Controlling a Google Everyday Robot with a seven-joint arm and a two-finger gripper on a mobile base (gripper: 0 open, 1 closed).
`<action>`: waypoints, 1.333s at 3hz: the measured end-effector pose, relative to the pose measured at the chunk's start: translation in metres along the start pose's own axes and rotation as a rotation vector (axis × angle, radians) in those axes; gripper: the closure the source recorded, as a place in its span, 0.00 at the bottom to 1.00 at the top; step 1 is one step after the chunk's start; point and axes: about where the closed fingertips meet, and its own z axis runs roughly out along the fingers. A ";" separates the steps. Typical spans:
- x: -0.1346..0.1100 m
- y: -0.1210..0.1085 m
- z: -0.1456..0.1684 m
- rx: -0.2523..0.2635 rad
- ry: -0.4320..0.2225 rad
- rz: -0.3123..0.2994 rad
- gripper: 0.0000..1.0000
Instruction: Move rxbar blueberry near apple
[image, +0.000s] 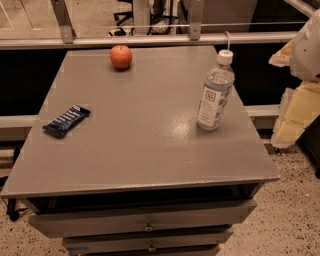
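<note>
Where the grey cabinet top (145, 155) meets its left edge, the rxbar blueberry (66, 121) lies flat in its dark blue wrapper. It is set at a slant, its near end towards the left edge and its far end pointing inward. Nothing touches it.

Further right, close to the far edge and a little left of centre, the apple (121, 56) sits upright, stem up, well apart from the bar.

Below the top, the drawers (140, 220) are stacked, each front carrying a small knob in the middle. A dark gap shows above the upper drawer front, and whatever is inside stays hidden in shadow.

On the right side of the top stands the water bottle (215, 92), upright, its white cap on and its label turned this way. The body is clear plastic; how full it is cannot be told.

Past the right edge of the cabinet, beyond the bottle, the gripper (294, 117) hangs as a pale cream and white shape, clear of the top and touching none of the objects. It is spread open.
</note>
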 end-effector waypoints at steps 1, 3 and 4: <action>0.000 0.000 0.000 0.000 0.000 0.000 0.00; -0.052 -0.014 -0.009 0.089 -0.033 -0.108 0.00; -0.095 -0.026 -0.023 0.167 -0.069 -0.188 0.00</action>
